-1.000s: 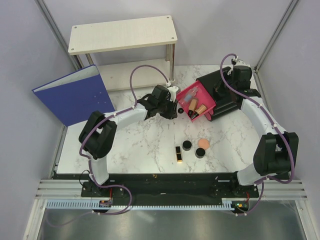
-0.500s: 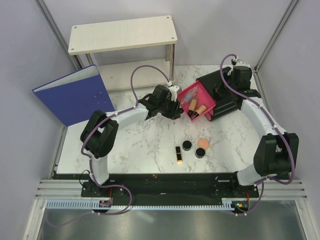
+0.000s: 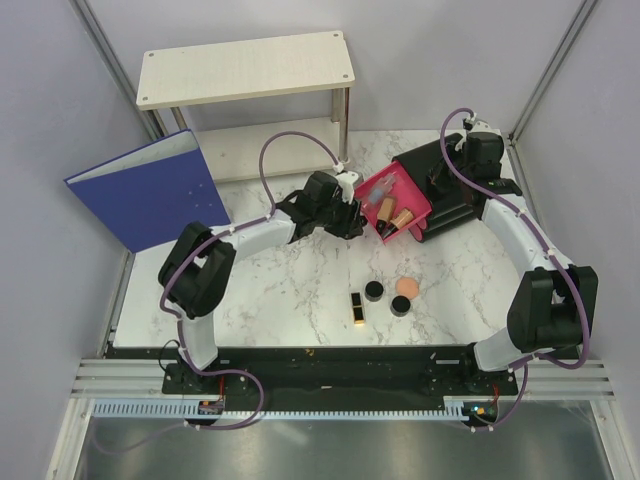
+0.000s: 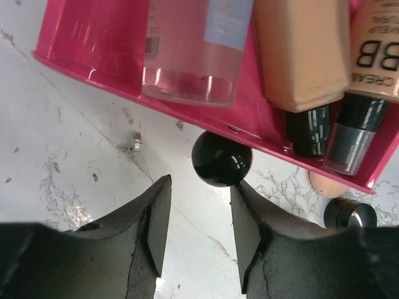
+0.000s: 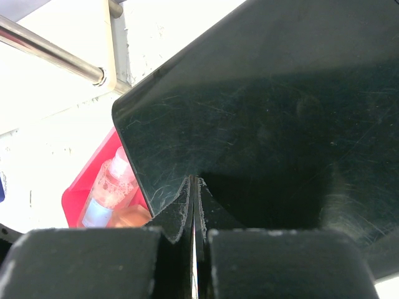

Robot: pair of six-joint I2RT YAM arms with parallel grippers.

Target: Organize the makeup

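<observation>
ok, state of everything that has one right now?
pink drawer: pulled out of organizer
left gripper: open, empty, facing drawer knob
right gripper: shut, at organizer top
two peach tubes: capped, lying in drawer
lipstick: lying on table
two jars: on table
puff: on table

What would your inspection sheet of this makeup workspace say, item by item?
Surface: white marble table.
Job's things: peach tubes and clear bottle in the pink drawer; lipstick, two black jars, peach puff loose on the table.
Clutter: blue binder at the left.
Grippers: left gripper open before the drawer knob; right gripper shut on the black organizer box.
Cables: two looped purple cables, no snag seen.
Surroundings: wooden shelf behind; grey walls.
</observation>
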